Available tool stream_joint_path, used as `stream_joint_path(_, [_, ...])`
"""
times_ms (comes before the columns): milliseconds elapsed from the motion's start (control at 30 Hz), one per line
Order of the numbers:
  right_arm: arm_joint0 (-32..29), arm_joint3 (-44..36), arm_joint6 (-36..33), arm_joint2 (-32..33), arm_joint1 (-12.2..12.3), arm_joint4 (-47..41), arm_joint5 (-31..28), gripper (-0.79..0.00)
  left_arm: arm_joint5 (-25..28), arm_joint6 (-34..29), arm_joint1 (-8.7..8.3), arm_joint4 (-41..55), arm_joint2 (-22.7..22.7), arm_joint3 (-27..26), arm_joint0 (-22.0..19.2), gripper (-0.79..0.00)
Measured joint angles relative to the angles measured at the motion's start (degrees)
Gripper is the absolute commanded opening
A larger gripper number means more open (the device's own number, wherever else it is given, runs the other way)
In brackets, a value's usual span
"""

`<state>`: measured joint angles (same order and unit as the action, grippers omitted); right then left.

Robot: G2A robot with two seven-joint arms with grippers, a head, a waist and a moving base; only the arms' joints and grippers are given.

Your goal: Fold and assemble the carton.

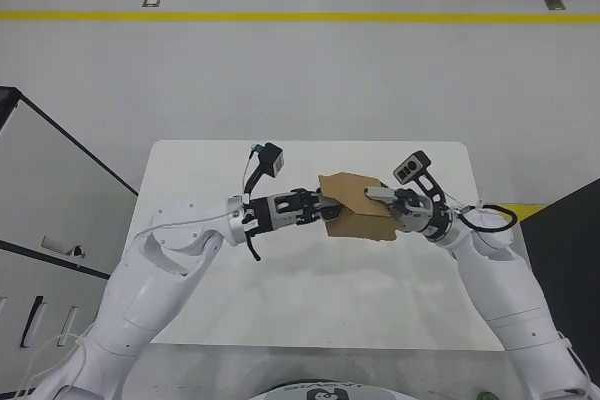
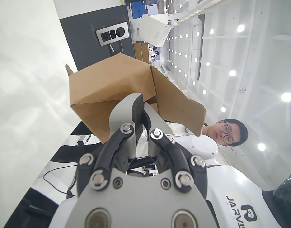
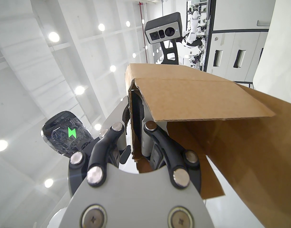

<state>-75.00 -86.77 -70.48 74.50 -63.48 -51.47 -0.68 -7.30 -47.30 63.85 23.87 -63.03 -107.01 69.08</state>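
A brown cardboard carton (image 1: 358, 210) is held up in the air over the middle of a white table (image 1: 280, 300), between the robot's two arms. It is only partly shaped: the panels are bent into a rough sleeve, with loose flaps sticking out. Seen from above, its long axis runs across the table from one gripper to the other, the robot's right end lying about as far from the robot's body as the left end.

From the left wrist, the carton (image 2: 107, 84) shows a folded corner facing the camera and one flap hanging out to the side. From the right wrist, a flat panel of the carton (image 3: 195, 91) juts out sideways above a deeper wall.

The left gripper (image 1: 327, 208) is at the carton's left end. Up close, the left gripper (image 2: 142, 112) has its black pads nearly together, apparently nipping a cardboard edge, though the contact itself is hard to see.

The right gripper (image 1: 378, 193) is at the opposite end. Its wrist view shows the right gripper (image 3: 136, 119) closed narrowly on a thin cardboard wall standing edge-on between its fingers.
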Motion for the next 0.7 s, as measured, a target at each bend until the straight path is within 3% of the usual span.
stream_joint_path(700, [-0.35,-0.31,-0.46,0.06,0.01,-0.45,0.29,-0.785,-0.09,0.2,0.01,0.11,0.09,-0.11,0.33,-0.785])
